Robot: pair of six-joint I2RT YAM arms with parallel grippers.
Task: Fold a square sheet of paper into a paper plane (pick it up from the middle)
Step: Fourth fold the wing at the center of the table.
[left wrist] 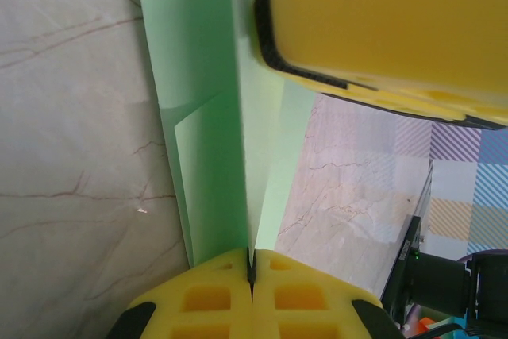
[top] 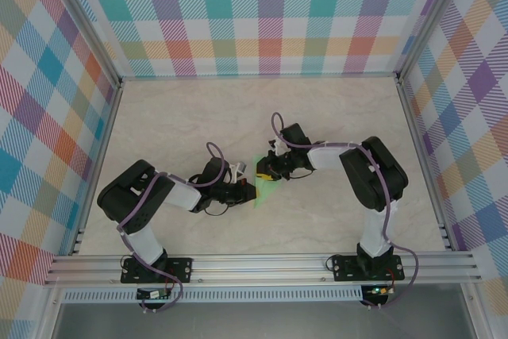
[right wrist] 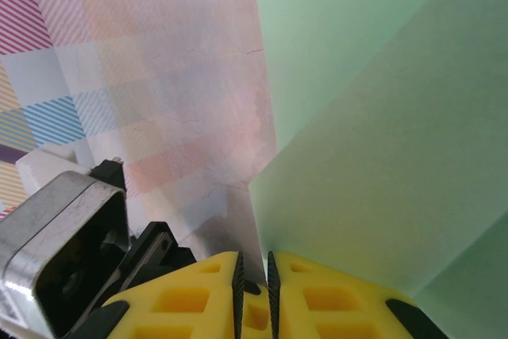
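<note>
Noted paper plane (top: 262, 186), part-folded, between the two grippers. Clamped at its near edge by left gripper (left wrist: 251, 271), likely anchoring the crease. At its far side, right gripper (right wrist: 254, 275): slit-wide jaws, grip unclear.

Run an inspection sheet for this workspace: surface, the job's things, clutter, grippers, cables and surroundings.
Surface: beige marbled tabletop, flat, with faint veining.
Job's things: light green folded paper plane, held between the two grippers at mid-table; creases show in the left wrist view.
Clutter: nothing seen.
Grippers: left gripper shut on the plane's edge; right gripper nearly closed, the paper's edge running into its narrow slot.
Cables: purple cables loop along both arms, apart from the paper.
Surroundings: multicoloured plaid walls on three sides; aluminium rail along the near edge.
</note>
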